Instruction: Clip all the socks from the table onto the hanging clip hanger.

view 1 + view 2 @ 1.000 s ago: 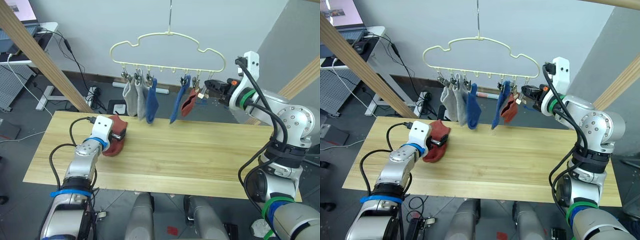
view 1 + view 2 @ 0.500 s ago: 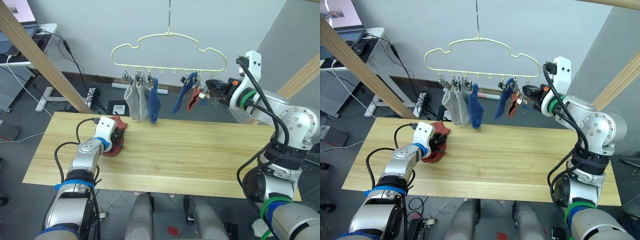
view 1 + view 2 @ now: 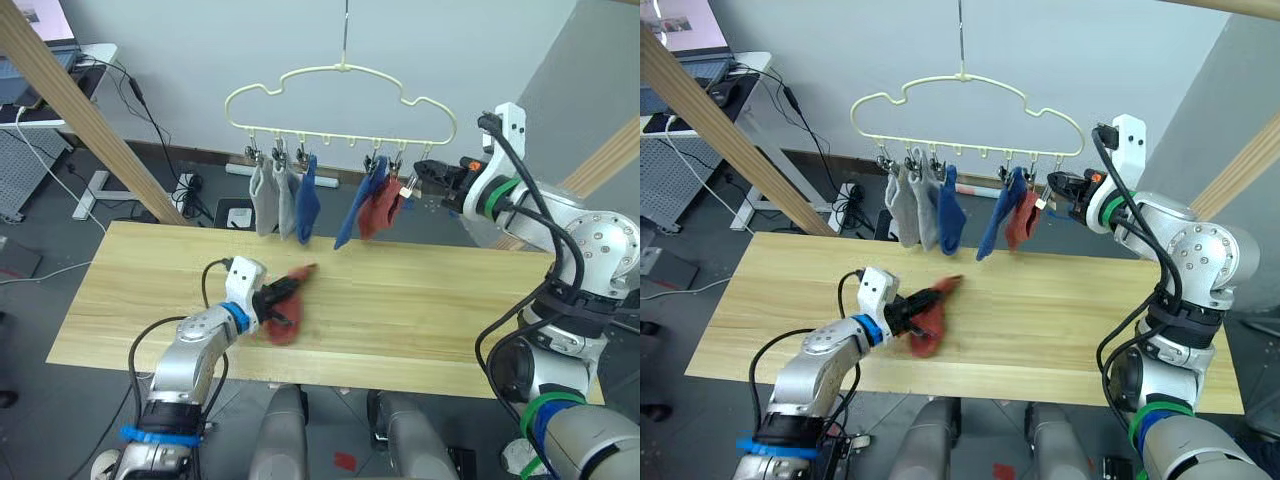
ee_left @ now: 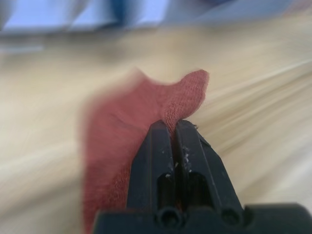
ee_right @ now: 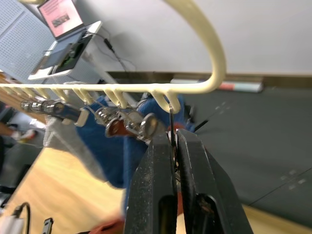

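Carrying the last rust-red sock [image 3: 283,313] with it, my left gripper [image 3: 284,300] has swung from the table's far left corner towards the middle of the table [image 3: 440,320], so it now sits below and a little to the left of the clip hanger [image 3: 340,102]. From where I sit, that reads as the pick being done and the carry to the hanger under way. On the left wrist view the two black fingers are pressed together on a fold of the red fabric, with the rest of the sock trailing down onto the wood.

Up on the hanger, five socks are already clipped: two light grey socks [image 3: 271,199] and a blue sock [image 3: 306,203] towards its left end, a second blue sock [image 3: 357,206] and the other rust-red sock [image 3: 381,211] towards its right end. They hang more settled than half a second ago.

My right gripper [image 3: 421,181] has stayed at the hanger's right end. Its wrist view shows the fingers closed on the end clip [image 5: 171,127] hanging from the last loop, just beside the clipped red sock. I judge it is holding that clip ready for the sock coming across
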Controlling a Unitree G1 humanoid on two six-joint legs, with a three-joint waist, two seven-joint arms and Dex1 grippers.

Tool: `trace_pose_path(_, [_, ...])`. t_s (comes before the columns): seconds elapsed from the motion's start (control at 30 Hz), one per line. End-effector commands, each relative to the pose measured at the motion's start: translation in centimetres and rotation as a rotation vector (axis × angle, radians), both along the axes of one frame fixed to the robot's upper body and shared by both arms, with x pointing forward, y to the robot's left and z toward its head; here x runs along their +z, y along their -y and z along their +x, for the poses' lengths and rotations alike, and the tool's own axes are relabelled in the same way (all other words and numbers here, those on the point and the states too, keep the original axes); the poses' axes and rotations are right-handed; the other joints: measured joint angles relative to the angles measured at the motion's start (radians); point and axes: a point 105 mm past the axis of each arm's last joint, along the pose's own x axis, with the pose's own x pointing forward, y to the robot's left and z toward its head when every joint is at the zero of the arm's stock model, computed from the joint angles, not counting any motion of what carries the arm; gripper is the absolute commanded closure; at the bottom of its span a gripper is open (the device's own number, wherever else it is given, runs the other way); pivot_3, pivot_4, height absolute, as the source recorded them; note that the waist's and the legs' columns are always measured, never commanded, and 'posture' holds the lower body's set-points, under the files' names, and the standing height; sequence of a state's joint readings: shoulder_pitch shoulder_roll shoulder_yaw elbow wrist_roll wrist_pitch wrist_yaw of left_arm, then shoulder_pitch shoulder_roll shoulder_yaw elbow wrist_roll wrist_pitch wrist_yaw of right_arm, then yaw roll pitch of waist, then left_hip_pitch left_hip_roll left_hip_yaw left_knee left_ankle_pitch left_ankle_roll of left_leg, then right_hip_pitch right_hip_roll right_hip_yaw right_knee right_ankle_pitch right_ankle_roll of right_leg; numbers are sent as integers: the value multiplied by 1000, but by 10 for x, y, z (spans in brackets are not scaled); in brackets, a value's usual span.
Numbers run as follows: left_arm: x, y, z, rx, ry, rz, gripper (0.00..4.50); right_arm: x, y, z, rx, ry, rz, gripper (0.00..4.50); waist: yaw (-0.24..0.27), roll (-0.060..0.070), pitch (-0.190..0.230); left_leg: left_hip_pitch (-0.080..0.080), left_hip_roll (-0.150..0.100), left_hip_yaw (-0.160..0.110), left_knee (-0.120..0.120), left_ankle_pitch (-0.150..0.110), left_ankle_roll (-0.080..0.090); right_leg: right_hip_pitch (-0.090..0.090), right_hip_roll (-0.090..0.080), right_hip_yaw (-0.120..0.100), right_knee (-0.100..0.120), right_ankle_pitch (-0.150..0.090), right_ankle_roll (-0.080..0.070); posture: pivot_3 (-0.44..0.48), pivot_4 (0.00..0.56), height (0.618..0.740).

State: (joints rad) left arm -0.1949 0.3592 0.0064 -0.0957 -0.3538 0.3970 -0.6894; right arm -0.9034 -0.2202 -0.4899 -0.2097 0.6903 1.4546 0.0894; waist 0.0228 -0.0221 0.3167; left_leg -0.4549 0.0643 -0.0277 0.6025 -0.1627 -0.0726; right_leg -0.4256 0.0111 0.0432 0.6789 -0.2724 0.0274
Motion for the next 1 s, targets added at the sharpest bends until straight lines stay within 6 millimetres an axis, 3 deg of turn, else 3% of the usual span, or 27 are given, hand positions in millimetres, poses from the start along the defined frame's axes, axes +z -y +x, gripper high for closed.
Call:
trace_pose_path(0.03, [47, 39, -30, -152, 154, -105, 4473, -15, 18, 4, -68, -169, 121, 4500, -2, 0, 0, 0, 0, 1, 0, 0, 0, 0, 0, 0, 0, 0, 0, 86, 329, 740])
trace_pose_path(0.23, [89, 79, -45, -215, 421, -92, 4473, -10, 24, 12, -119, -231, 255, 4500, 2, 0, 0, 0, -1, 1, 2, 0, 0, 2, -1, 0, -1, 0, 0, 71, 323, 740])
trace_pose_path(0.37, [98, 93, -43, -199, 566, -36, 4473, -9, 21, 12, -128, -256, 297, 4500, 1, 0, 0, -1, -1, 1, 3, 0, 0, 2, -1, 0, -2, 0, 0, 55, 320, 740])
trace_pose_path(0.53, [102, 97, -35, -172, 667, 3, 4473, -12, 19, 10, -138, -288, 326, 4500, 0, 0, 0, -1, -1, 0, 2, 0, 1, 1, 0, 0, -2, 0, 0, 55, 323, 740])
trace_pose_path(1.0, [108, 102, -16, -141, 744, 5, 4473, -8, 13, 5, -133, -323, 364, 4500, -1, 0, 0, -7, -2, -1, 4, -1, 2, 0, 0, -1, -4, 0, 0, 31, 324, 740])
